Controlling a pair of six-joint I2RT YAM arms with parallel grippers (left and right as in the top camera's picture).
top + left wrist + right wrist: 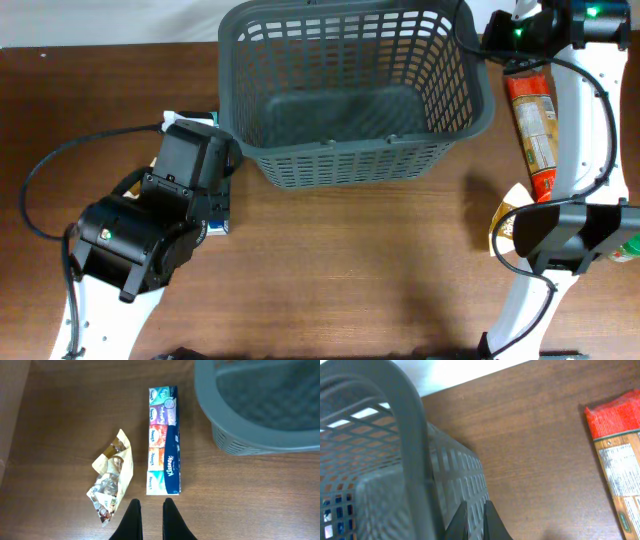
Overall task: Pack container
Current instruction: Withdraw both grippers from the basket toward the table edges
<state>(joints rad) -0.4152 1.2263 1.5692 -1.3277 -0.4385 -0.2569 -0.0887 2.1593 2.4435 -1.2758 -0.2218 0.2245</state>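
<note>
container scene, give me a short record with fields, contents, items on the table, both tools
container: dark grey lattice basket, upright, nothing seen inside
tissue pack: flat on table, left of container, apart from it
gold wrapper bag: crumpled, beside tissue pack
red-orange packet: on table right of container
left tool: shut, empty, above table near tissue pack
right tool: shut, empty, by container's outer wall
</note>
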